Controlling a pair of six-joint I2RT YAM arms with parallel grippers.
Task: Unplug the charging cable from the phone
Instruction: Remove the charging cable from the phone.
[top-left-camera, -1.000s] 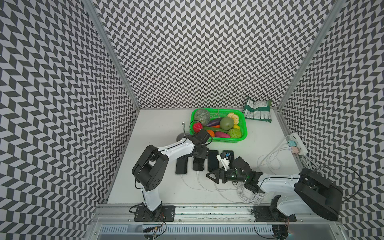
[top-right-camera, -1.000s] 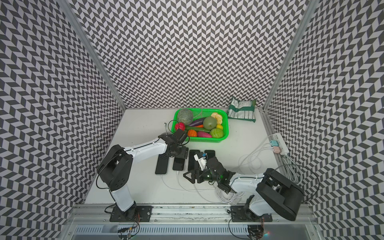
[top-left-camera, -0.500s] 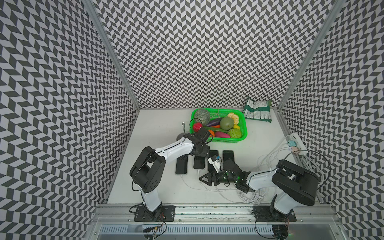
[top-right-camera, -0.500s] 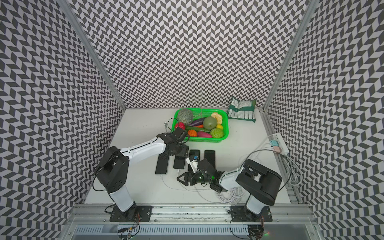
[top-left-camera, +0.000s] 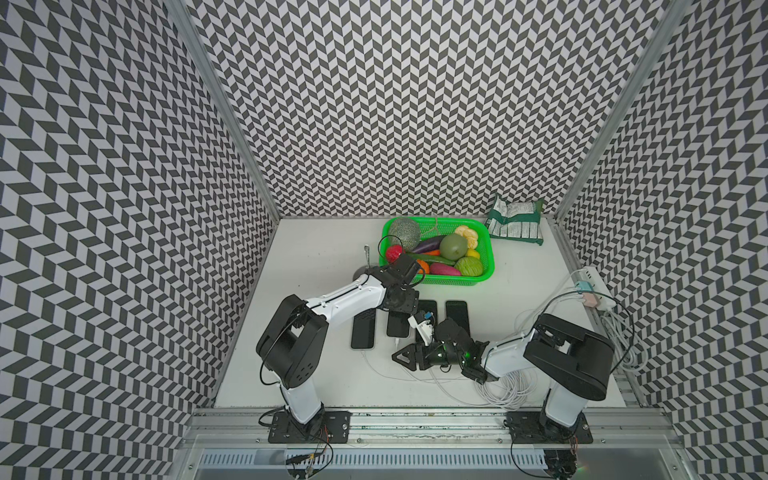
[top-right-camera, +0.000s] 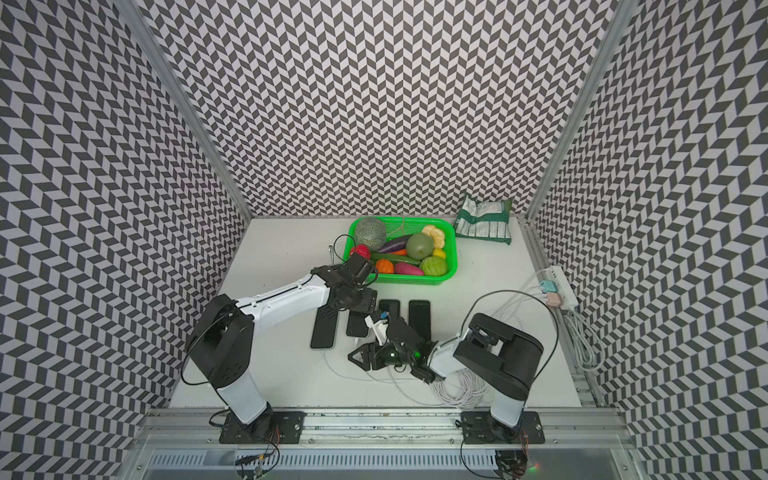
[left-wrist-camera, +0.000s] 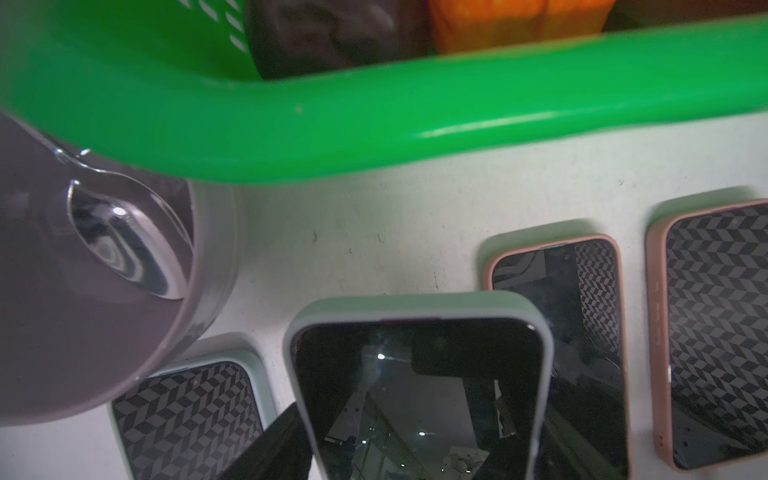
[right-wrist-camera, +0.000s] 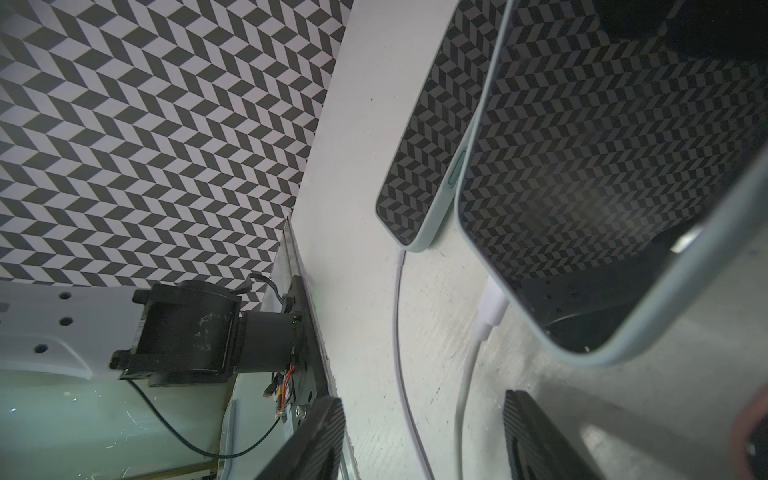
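White charging cable (right-wrist-camera: 492, 307) in mint-cased phone (right-wrist-camera: 602, 166), right end effector (right-wrist-camera: 422, 415) astride it

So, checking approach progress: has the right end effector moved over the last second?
Yes. In a top view the right end effector has slid toward the robot's left, away from the power strip.

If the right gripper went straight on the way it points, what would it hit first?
The right gripper would probably meet the white charging cable lying between its open jaws, near the plug in the mint-cased phone; depth is unclear, so it might pass just above.
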